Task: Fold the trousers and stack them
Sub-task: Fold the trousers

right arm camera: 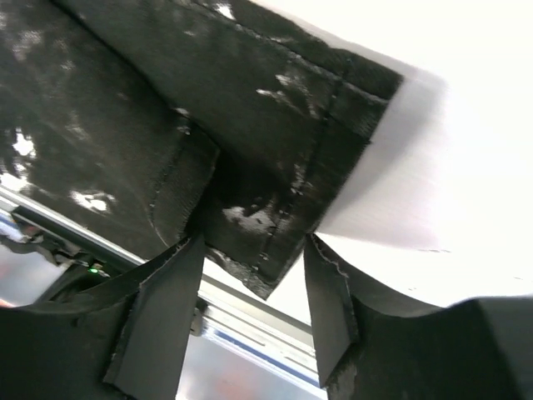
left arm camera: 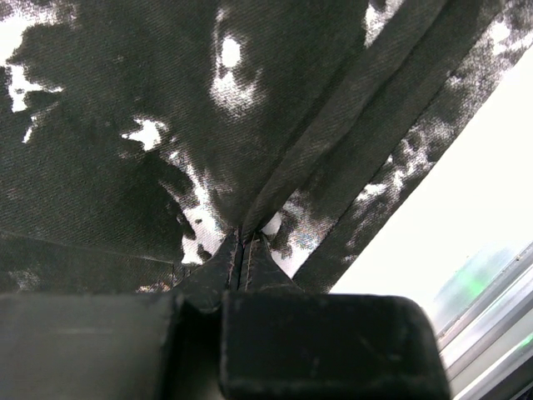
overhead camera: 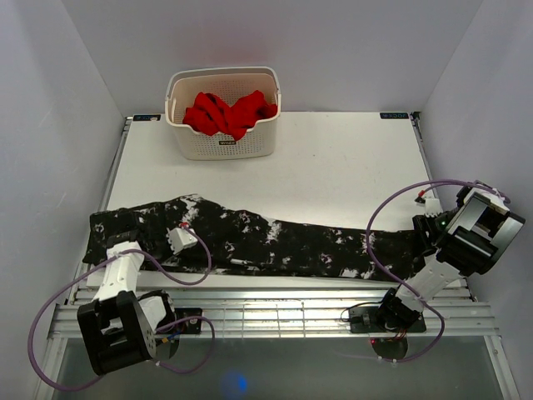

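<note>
**One end pinched, the other loose: a lopsided fold threatens**
The trousers lie stretched along the tabletop's near edge. The left tool pinches a ridge of cloth near their left end. The right tool stands spread around the hem corner, gripping nothing. If it closes on too little cloth, the hem could slip free and drag.

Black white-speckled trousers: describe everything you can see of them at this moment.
The long black twill-like trousers with white splatter speckles lie stretched lengthwise along the near edge of the white table, mostly flat, lightly creased. The left gripper is shut, pinching a fold near their left end; at the right end a stitched hem corner sits within the open right gripper.
</note>
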